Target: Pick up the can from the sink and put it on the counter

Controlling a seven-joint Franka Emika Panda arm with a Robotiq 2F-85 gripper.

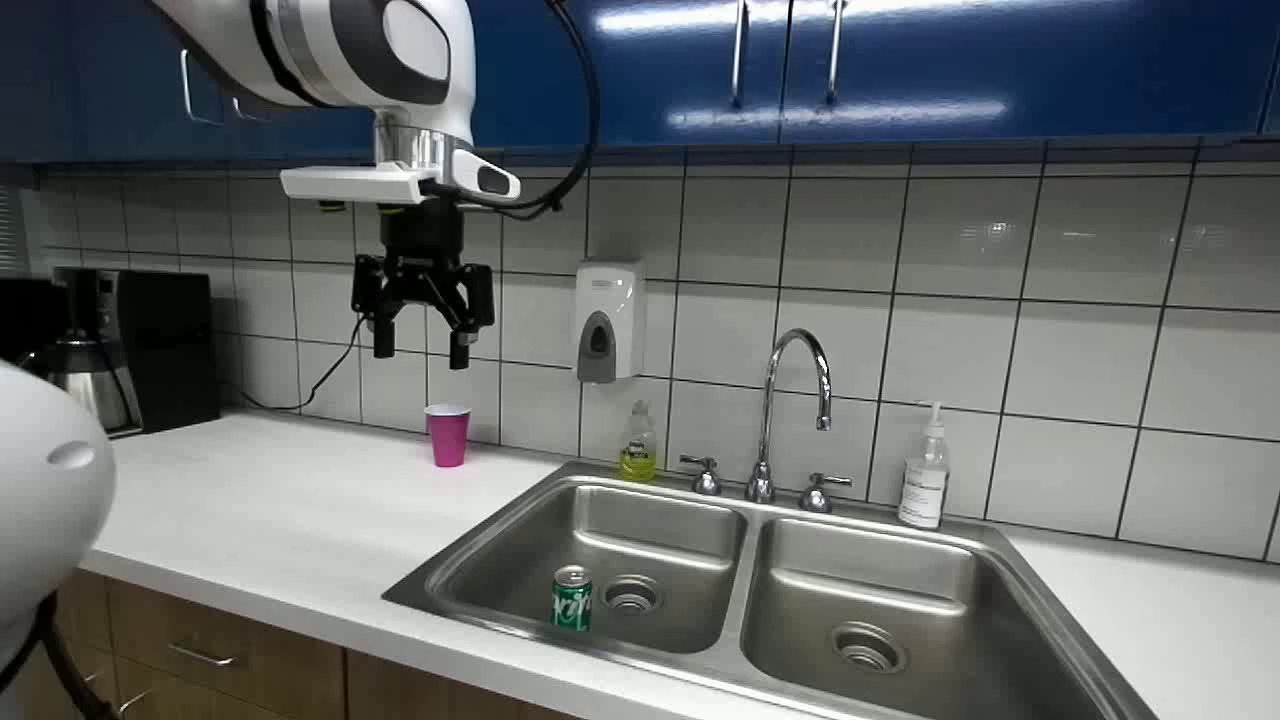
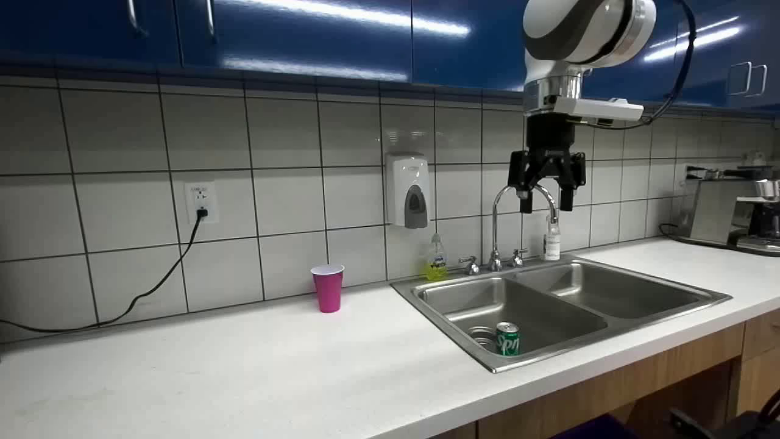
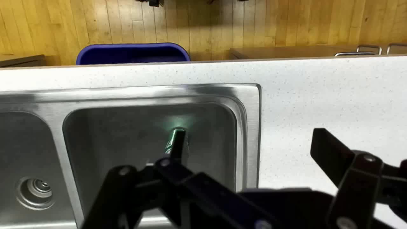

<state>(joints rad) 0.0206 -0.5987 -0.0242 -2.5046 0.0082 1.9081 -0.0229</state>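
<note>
The arm [image 1: 412, 40] is white — dark grey panels [image 1: 362, 50], silvery collar [image 1: 405, 145], black cable [image 1: 592, 100] — with black fingers [image 1: 384, 338].

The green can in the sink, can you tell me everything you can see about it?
The can is shiny green with white lettering on its side and a round silvery top, and looks like metal. It stands upright in the sink basin nearer the pink cup, beside the drain. Only the basin's floor seems to touch it; the open gripper is up higher, not holding it. I can't tell whether its top is open or any drink is inside.
</note>
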